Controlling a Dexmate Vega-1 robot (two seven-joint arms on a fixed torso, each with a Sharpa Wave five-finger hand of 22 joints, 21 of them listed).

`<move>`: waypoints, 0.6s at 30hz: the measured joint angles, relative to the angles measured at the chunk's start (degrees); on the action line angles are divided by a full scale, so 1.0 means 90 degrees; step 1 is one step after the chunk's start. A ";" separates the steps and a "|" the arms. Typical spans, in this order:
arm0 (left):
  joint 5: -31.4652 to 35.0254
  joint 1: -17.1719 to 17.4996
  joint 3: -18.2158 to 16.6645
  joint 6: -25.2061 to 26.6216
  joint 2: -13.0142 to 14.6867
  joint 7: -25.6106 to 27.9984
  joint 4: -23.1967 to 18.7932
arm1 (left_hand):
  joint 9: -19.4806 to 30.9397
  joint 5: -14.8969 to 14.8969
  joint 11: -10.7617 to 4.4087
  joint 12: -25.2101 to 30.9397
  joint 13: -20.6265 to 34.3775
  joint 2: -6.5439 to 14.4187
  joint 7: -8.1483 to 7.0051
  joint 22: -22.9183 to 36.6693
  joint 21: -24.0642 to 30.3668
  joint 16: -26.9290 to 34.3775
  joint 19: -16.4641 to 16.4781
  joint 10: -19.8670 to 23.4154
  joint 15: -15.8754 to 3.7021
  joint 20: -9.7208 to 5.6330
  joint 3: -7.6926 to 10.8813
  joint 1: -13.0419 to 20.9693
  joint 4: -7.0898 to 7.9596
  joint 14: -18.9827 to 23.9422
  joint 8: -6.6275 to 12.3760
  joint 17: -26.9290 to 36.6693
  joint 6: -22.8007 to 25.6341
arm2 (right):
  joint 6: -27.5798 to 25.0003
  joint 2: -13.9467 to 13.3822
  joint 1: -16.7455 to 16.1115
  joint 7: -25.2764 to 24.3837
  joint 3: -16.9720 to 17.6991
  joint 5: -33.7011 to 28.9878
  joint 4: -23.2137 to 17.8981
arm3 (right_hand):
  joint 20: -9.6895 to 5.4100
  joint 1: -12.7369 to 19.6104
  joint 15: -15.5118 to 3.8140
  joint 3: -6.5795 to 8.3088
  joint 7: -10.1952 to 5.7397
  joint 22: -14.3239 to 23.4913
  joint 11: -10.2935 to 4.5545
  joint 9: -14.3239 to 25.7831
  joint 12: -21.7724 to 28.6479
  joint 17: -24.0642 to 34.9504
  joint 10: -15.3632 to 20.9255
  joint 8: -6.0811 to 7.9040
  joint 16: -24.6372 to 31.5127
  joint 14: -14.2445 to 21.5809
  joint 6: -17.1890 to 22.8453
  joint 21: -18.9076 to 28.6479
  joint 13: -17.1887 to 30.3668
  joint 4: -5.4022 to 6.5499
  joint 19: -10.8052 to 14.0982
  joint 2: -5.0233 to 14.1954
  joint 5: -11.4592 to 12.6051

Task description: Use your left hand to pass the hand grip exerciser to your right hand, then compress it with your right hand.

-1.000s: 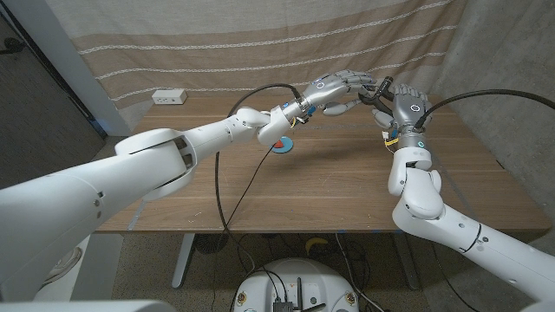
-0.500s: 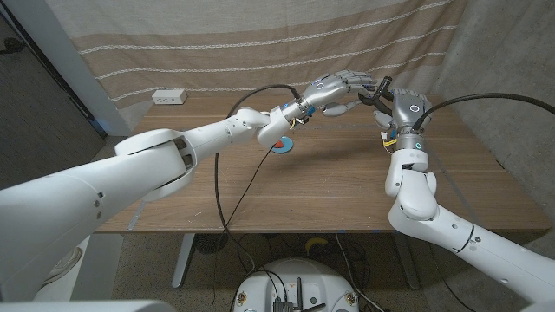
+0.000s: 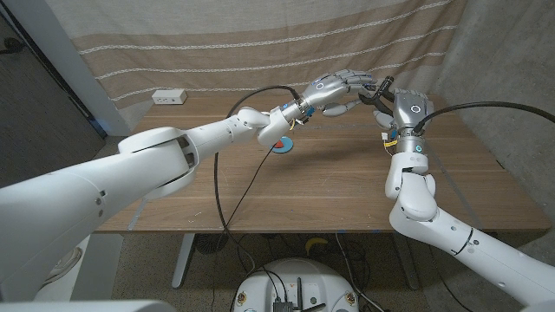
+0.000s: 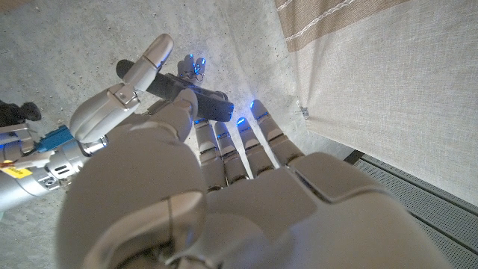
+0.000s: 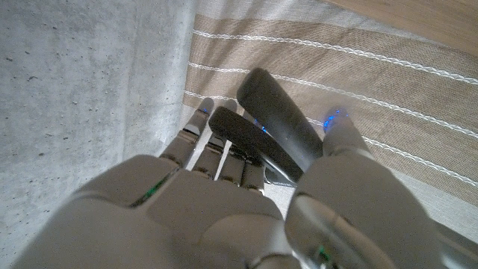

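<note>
You had the hand grip exerciser (image 3: 379, 87) aloft over the far right of the table (image 3: 329, 186), grasped by both the left hand (image 3: 338, 89) and right hand (image 3: 403, 106), so releasing left before the right wrapped both handles risked dropping it.

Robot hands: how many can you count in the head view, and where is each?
2. The left robot hand and right robot hand meet above the table's far side.

One hand grip exerciser (image 3: 380, 89), one white box (image 3: 169, 97), one blue disc (image 3: 282, 145).
</note>
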 measured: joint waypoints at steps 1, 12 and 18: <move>0.0007 -0.0004 0.0005 0.0009 -0.0003 0.0000 0.0005 | 0.0000 0.0000 0.0000 0.0000 0.0000 0.0000 -0.0001 0.0000 0.0000 0.0000 0.0000 0.0000 0.0000 0.0000 0.0000 0.0000 0.0000 0.0000 0.0006 0.0000 0.0001 | 0.0003 0.0000 0.0000 -0.0003 0.0000 0.0000 0.0000 | -0.0028 0.0042 -0.0021 0.0000 0.0000 0.0000 -0.0001 0.0000 0.0024 0.0016 -0.0001 0.0041 0.0000 0.0021 0.0000 0.0020 0.0021 0.0000 0.0026 -0.0042 0.0001; 0.0013 -0.0058 0.0112 0.0065 -0.0040 0.0162 0.0094 | 0.0000 -0.0001 0.0000 0.0000 0.0000 -0.0001 -0.0017 -0.0004 0.0000 0.0000 0.0000 0.0000 0.0000 0.0000 0.0000 0.0001 -0.0001 0.0000 0.0037 0.0000 0.0017 | 0.0372 0.0143 -0.0136 -0.0490 0.0181 0.0028 0.0213 | -0.0184 0.0158 0.0003 0.0219 0.0124 0.0000 0.0134 -0.0018 0.0165 0.0078 0.0136 0.0256 0.0000 0.0136 0.0124 0.0129 0.0130 -0.0052 0.0090 -0.0157 0.0087; 0.0048 -0.0065 0.0138 0.0130 -0.0040 0.0246 0.0097 | 0.0000 -0.0002 0.0001 0.0000 0.0000 -0.0027 -0.0106 -0.0015 0.0043 0.0000 0.0014 0.0000 0.0009 -0.0014 0.0001 -0.0024 -0.0001 0.0037 0.0159 0.0000 -0.0030 | 0.0524 0.0212 -0.0174 -0.0686 0.0239 0.0035 0.0311 | -0.0184 0.0158 -0.0032 0.0226 0.0169 -0.0001 0.0168 -0.0018 0.0179 0.0077 0.0196 0.0283 -0.0030 0.0171 0.0169 0.0153 0.0160 -0.0059 0.0090 -0.0158 0.0119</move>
